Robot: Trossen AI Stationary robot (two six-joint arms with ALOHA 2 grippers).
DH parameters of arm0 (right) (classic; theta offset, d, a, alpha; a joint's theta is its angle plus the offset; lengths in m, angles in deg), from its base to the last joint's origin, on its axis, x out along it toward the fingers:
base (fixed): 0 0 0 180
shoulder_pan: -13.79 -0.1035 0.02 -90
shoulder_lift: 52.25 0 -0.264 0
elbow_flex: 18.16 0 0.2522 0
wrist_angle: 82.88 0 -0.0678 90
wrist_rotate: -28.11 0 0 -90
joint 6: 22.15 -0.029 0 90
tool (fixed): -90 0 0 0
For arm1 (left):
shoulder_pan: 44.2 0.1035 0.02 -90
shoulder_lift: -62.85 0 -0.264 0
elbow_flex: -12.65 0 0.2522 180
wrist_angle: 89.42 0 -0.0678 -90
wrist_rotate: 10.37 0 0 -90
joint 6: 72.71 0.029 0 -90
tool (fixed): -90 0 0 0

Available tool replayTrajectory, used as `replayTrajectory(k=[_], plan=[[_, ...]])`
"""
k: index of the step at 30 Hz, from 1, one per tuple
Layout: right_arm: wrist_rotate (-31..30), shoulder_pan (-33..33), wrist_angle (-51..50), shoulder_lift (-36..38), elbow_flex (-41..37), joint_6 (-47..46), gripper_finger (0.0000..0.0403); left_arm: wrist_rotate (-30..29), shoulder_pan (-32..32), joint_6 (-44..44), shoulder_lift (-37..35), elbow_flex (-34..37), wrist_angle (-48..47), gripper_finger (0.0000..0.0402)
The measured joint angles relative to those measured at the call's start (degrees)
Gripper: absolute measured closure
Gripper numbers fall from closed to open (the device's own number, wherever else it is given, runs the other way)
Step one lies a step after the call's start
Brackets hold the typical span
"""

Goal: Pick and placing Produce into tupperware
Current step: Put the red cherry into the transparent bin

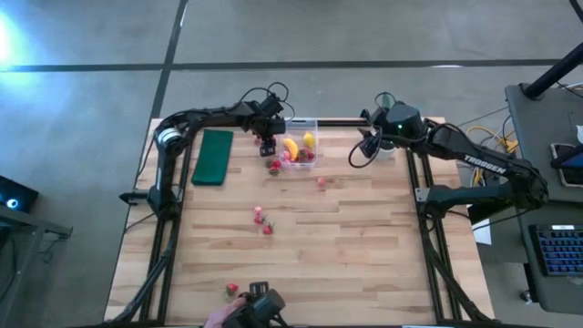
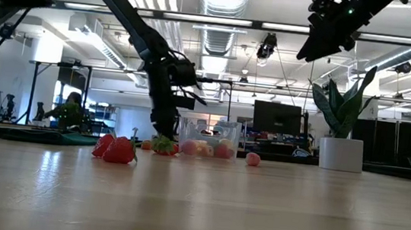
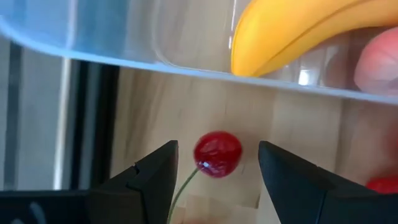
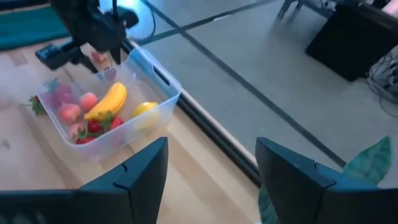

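The clear tupperware [image 1: 301, 146] stands at the table's far middle and holds a yellow banana [image 4: 107, 101], a yellow lemon [image 4: 144, 111] and several red and pink fruits. My left gripper [image 3: 217, 177] is open and points down just left of the box. Its fingers stand on either side of a small round red fruit [image 3: 217, 153] with a green stem, which lies on the table beside the box wall [image 3: 186, 43]. They do not touch it. My right gripper [image 4: 211, 168] is open with nothing between its fingers, raised high over the table's far right [image 2: 328, 36].
Loose strawberries lie on the wood at the middle [image 1: 260, 216], beside the box [image 1: 321, 182] and near the front edge [image 1: 232, 290]. A dark green pad [image 1: 214, 157] lies left of my left gripper. A potted plant [image 2: 341, 154] stands far right, under my right arm.
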Motion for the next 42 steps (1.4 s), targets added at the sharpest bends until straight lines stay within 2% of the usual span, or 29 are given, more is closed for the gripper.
replayTrajectory(k=[12,22,31,38,42], plan=[[-1.2,0.0,-0.1,0.0,0.5,0.5,0.0172,0.2,0.4,-0.2,0.6,-0.1,0.0,0.0200],[-1.6,0.0,-0.1,0.0,0.1,0.0,0.0172,0.2,0.6,-0.2,0.6,-0.1,1.2,0.0284],[-1.6,0.0,-0.4,0.0,0.1,-1.1,0.0174,0.1,0.6,-0.2,0.4,-0.1,1.8,0.0313],[-2.6,0.0,-0.4,0.0,0.1,0.4,0.0174,-2.5,-0.6,-0.5,-5.6,-3.4,-6.6,0.0314],[-2.6,0.0,-0.3,-0.1,0.1,0.4,0.0174,-0.4,-2.4,-0.6,-11.4,-4.3,-2.7,0.0315]])
